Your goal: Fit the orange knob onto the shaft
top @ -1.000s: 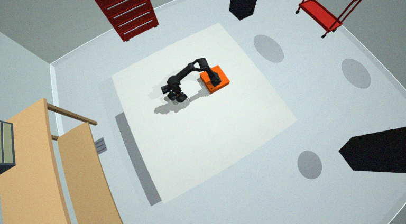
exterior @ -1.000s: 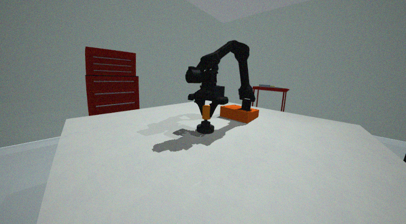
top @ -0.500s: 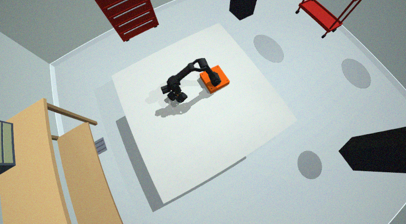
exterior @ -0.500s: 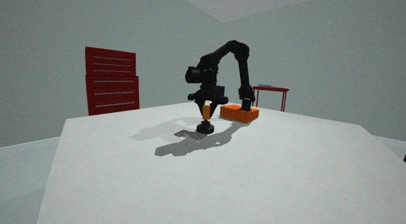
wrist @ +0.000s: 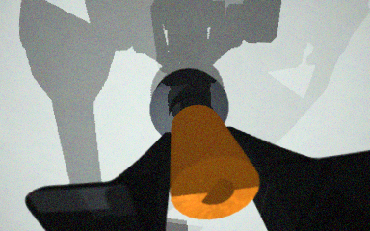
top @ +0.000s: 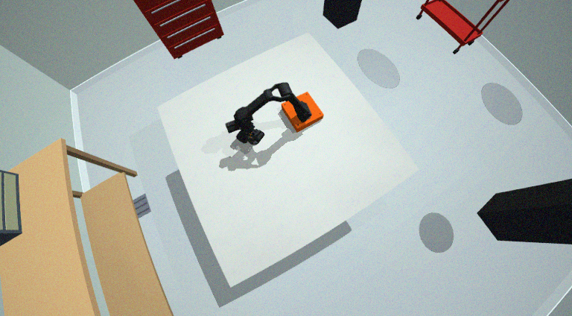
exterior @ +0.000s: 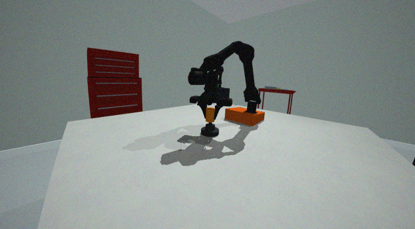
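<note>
My gripper (exterior: pixel 210 115) (wrist: pixel 198 135) is shut on the orange knob (exterior: pixel 209 114) (wrist: pixel 207 154), a short upright cylinder. The knob's top face with its D-shaped hole shows in the wrist view. The knob sits right above the dark round pedestal (exterior: pixel 209 130) (wrist: pixel 161 103), its lower end at the top of the dark shaft (wrist: pixel 185 93). In the side view a small gap of dark shaft shows between knob and pedestal base. From overhead the gripper (top: pixel 249 134) hides knob and pedestal.
The arm's orange base block (top: pixel 313 106) (exterior: pixel 243 115) stands just right of the pedestal on the white table (exterior: pixel 214 177). A red tool chest (exterior: pixel 113 82), a red cart (exterior: pixel 276 95), dark pillars and wooden shelving stand around the room, away from the table.
</note>
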